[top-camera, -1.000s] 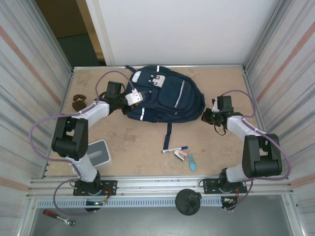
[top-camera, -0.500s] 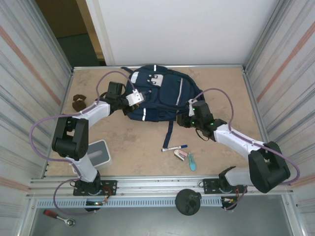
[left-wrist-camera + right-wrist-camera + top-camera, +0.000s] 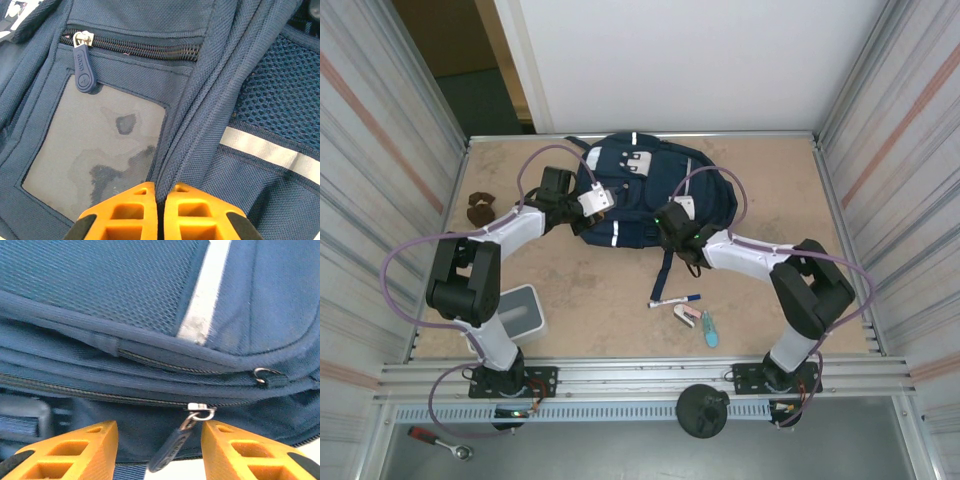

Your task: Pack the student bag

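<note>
The student bag point(image 3: 655, 195) lies flat at the far side of the counter point(image 3: 590, 290), in the middle, close to the back wall. The left jaws are pressed together, pinching a thick fold of the bag next to a grey window pocket point(image 3: 95, 150). The right jaws are spread apart, and a dark zipper tab point(image 3: 170, 447) hangs between them. They are not touching it.

What could go wrong:
- The tab hangs low and tilted. If the right jaws close here, they could miss it or catch only its tip, and it could slip out when they pull.
- They could also pinch bag cloth together with the tab, and then the zipper would jam.
- If the left pinch lets go while the zipper is pulled, the whole bag could slide along the counter and not open.
- The strap point(image 3: 663, 270) points toward the marker pen point(image 3: 675, 301), so a sliding bag might push the pen away.

What is hard to see:
- The inside of the bag is hidden, so I cannot tell if anything is packed.
- I cannot tell how much cloth sits between the left jaws.
- There are 2 small things by the pen, 1 pink point(image 3: 688, 314) and 1 teal point(image 3: 708, 328). They are too small to name.
- The brown lump point(image 3: 478, 208) on the left is unclear too.
</note>
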